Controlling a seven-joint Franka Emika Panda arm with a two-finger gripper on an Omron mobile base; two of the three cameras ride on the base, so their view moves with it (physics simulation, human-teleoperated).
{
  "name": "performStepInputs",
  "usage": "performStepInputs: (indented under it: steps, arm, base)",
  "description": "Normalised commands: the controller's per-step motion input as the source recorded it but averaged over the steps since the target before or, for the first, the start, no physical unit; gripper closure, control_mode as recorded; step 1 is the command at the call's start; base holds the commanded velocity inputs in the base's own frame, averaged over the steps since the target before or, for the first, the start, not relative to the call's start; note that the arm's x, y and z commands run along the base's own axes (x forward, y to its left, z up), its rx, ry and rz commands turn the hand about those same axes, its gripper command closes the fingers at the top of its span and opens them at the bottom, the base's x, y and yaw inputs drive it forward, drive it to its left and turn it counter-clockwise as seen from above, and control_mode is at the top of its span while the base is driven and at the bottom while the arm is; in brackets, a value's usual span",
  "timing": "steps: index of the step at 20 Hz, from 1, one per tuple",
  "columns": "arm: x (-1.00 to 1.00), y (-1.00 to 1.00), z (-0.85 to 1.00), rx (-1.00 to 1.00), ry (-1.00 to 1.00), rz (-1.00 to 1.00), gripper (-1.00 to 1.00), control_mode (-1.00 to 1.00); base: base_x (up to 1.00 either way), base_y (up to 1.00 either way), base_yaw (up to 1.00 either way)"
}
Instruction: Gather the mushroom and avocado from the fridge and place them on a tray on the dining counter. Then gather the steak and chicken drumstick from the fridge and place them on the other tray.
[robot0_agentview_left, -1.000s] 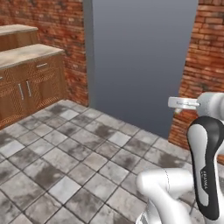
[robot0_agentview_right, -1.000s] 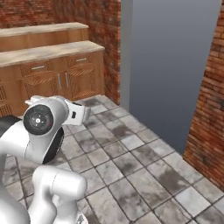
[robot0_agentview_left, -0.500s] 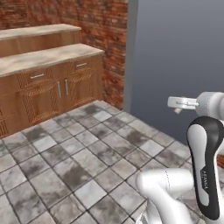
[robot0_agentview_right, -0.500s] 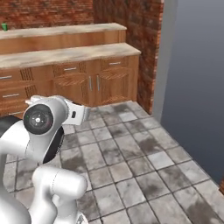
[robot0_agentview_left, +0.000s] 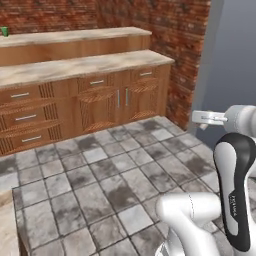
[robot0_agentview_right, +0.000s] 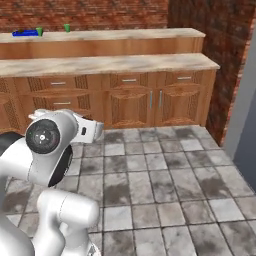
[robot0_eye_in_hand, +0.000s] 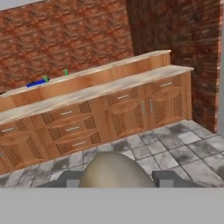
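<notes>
Item, as I read it: claw (robot0_eye_in_hand: 116, 180) pinching a pale beige mushroom (robot0_eye_in_hand: 114, 168). Blue tray (robot0_agentview_right: 24, 33) sits far off on the raised table (robot0_agentview_right: 130, 35), beside a green cup (robot0_agentview_right: 39, 31).

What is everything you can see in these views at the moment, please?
blue tray: one, bright blue, left end of the dining counter.
green cups: two, green, same top; one beside the tray, one further right.
dining counter: one, beige top over plain wood, upper tier by the wall.
lower counter: one, beige top over wooden drawers and doors, in front of it.
brick wall: red-brown, behind and at the right corner.
floor: grey stone tiles.
grey panel: one, far right.
mushroom: one, beige, apparently a mushroom, between the fingertips.
gripper: one, dark tips closed on the mushroom.
arm: one, white with dark joints.
</notes>
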Motion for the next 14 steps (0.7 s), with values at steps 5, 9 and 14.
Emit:
performStepInputs:
  steps: [5,9,14]
  arm:
    - [0.00,0.00,0.00,0.00,0.00,0.00,1.00,1.00]
    - [0.00,0.00,0.00,0.00,0.00,0.00,1.00,1.00]
    - [0.00,0.00,0.00,0.00,0.00,0.00,1.00,1.00]
  base:
    - [0.84,0.01,0.41]
    - [0.96,0.00,0.42]
    - [0.82,0.00,0.47]
